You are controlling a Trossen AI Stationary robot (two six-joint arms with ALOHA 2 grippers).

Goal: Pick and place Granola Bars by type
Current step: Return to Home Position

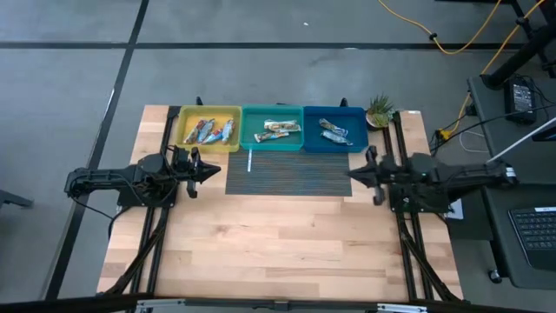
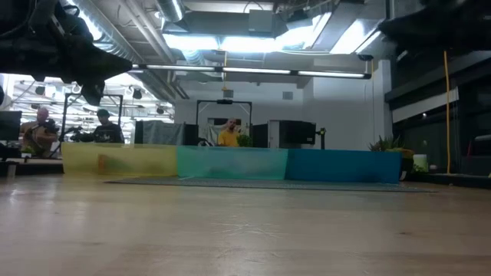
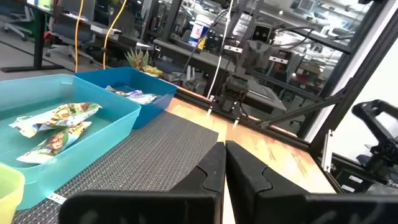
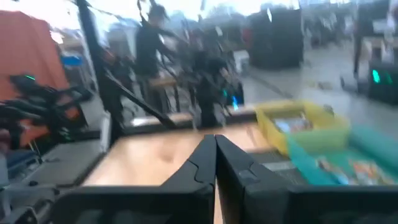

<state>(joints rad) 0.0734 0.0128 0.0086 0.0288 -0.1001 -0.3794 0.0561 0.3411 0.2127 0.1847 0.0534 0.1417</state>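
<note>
The granola bars lie sorted in three bins at the table's far edge. Blue-wrapped bars (image 1: 208, 131) lie in the yellow bin (image 1: 184, 139). Tan printed bars (image 1: 280, 131) (image 3: 57, 118) fill the teal bin (image 1: 248, 139). Silver bars (image 1: 334, 132) (image 3: 130, 94) sit in the blue bin (image 1: 358, 139). My left gripper (image 1: 215, 171) (image 3: 224, 152) hovers shut beside the dark mat's left end, holding nothing. My right gripper (image 1: 351, 173) (image 4: 215, 144) hovers shut over the mat's right end, also holding nothing.
A dark ribbed mat (image 1: 289, 173) lies in front of the bins. A white strip (image 1: 248, 161) rests on its left part. A small potted plant (image 1: 379, 109) stands at the far right corner. Bare wood (image 1: 278, 243) spreads toward the near edge. People show in the room behind.
</note>
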